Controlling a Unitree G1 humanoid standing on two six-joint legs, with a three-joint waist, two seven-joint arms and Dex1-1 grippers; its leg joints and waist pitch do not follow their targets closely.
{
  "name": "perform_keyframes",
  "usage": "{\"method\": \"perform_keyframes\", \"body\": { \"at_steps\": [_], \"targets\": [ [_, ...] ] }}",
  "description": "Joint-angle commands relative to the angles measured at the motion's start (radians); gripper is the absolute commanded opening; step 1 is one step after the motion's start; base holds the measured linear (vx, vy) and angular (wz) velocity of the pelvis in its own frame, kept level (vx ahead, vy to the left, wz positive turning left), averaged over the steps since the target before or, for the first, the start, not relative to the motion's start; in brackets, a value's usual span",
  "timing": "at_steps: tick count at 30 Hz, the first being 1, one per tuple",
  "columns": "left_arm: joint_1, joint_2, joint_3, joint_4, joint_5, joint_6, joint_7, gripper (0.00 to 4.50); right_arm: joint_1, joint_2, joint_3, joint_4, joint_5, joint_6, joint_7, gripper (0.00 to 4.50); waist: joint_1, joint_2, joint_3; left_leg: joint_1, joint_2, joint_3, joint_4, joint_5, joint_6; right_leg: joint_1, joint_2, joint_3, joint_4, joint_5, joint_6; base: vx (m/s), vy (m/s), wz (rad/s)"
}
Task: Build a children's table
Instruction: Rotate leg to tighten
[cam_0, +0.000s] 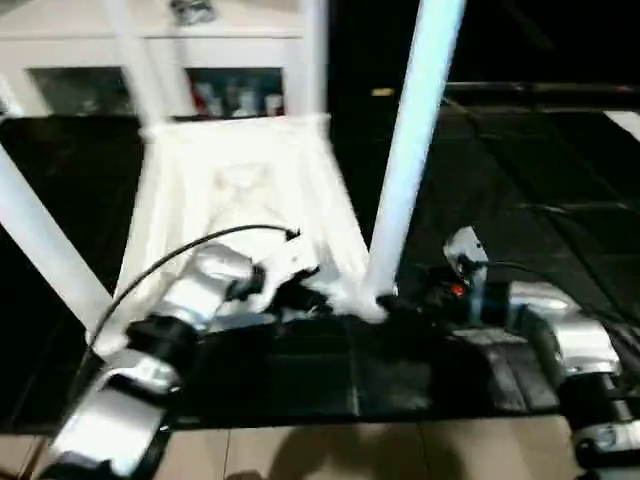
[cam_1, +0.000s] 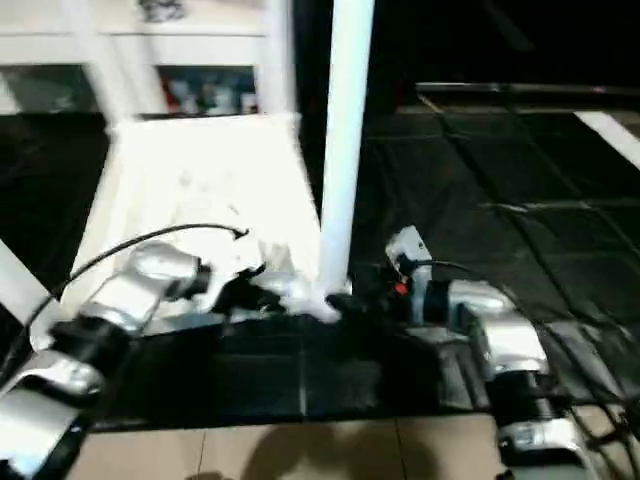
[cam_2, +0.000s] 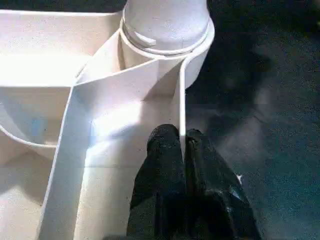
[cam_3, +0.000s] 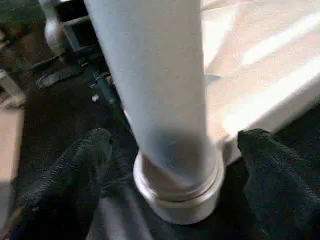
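One white table top (cam_0: 240, 190) lies upside down on the dark floor mats (cam_0: 520, 180), ribbed underside up. Four white legs stand in its corner sockets; the near-right leg (cam_0: 415, 140) rises tallest. The left gripper (cam_2: 182, 150) pinches the top's thin rim wall beside that socket. The right gripper (cam_3: 170, 160) is spread wide, one finger either side of the leg's base, not touching it.

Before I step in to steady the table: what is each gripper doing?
Left gripper: shut on the table top's side wall.
Right gripper: open, a finger on each side of the leg, not clamping.
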Motion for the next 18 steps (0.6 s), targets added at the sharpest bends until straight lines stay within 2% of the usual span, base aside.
{"method": "perform_keyframes", "body": {
  "at_steps": [1, 4, 8, 9, 11, 13, 17, 18],
  "targets": [
    [-0.014, -0.008, -0.031, -0.036, -0.016, -0.034, -0.075, 0.00, -0.021, -0.016, 0.016, 0.005, 0.002, -0.020, 0.056, 4.37, -0.004, -0.008, -0.072, 0.002, 0.032, 0.000, -0.055, -0.106, 0.094, 0.061, -0.072, 0.055, -0.065, -0.142, -0.216, 0.000, 0.000, 0.00],
    [-0.027, 0.009, -0.055, -0.012, 0.000, -0.085, -0.121, 0.00, -0.048, -0.022, 0.044, 0.039, -0.005, -0.076, 0.134, 4.37, 0.003, -0.008, -0.071, 0.002, 0.032, 0.000, -0.055, -0.121, 0.090, 0.061, -0.075, 0.055, -0.067, -0.157, -0.216, 0.000, 0.000, 0.00],
    [-0.040, 0.018, -0.074, 0.010, 0.013, -0.124, -0.147, 0.00, -0.073, -0.022, 0.077, 0.065, -0.010, -0.076, 0.189, 4.37, 0.005, -0.009, -0.071, 0.002, 0.031, -0.001, -0.056, -0.125, 0.081, 0.062, -0.075, 0.055, -0.068, -0.176, -0.210, 0.000, 0.000, 0.00],
    [-0.042, 0.019, -0.077, 0.013, 0.016, -0.130, -0.149, 0.00, -0.078, -0.021, 0.082, 0.071, -0.013, -0.079, 0.196, 4.11, 0.007, -0.009, -0.071, 0.002, 0.031, 0.000, -0.055, -0.128, 0.079, 0.062, -0.075, 0.055, -0.068, -0.184, -0.207, 0.000, 0.000, 0.00],
    [-0.048, 0.022, -0.085, 0.023, 0.021, -0.150, -0.163, 0.00, -0.094, -0.017, 0.104, 0.098, -0.022, -0.089, 0.217, 4.11, 0.007, -0.009, -0.071, 0.001, 0.030, -0.001, -0.055, -0.128, 0.077, 0.062, -0.075, 0.055, -0.069, -0.193, -0.203, 0.000, 0.000, 0.00],
    [-0.051, 0.023, -0.089, 0.031, 0.023, -0.163, -0.172, 0.00, -0.107, -0.014, 0.117, 0.125, -0.032, -0.099, 0.235, 3.78, 0.007, -0.009, -0.072, 0.002, 0.032, -0.002, -0.056, -0.131, 0.071, 0.062, -0.075, 0.055, -0.068, -0.194, -0.206, 0.000, 0.000, 0.00],
    [-0.059, 0.025, -0.090, 0.052, 0.022, -0.181, -0.179, 0.00, -0.126, -0.006, 0.130, 0.161, -0.033, -0.110, 0.260, 3.65, 0.009, -0.008, -0.074, 0.001, 0.032, -0.001, -0.054, -0.123, 0.074, 0.063, -0.075, 0.055, -0.065, -0.174, -0.212, 0.000, 0.000, 0.00],
    [-0.062, 0.026, -0.092, 0.059, 0.023, -0.187, -0.180, 0.00, -0.134, -0.003, 0.132, 0.173, -0.031, -0.113, 0.266, 3.41, 0.009, -0.008, -0.075, 0.001, 0.032, -0.002, -0.054, -0.115, 0.077, 0.064, -0.075, 0.055, -0.062, -0.157, -0.216, 0.000, 0.000, 0.00]
  ]
}}
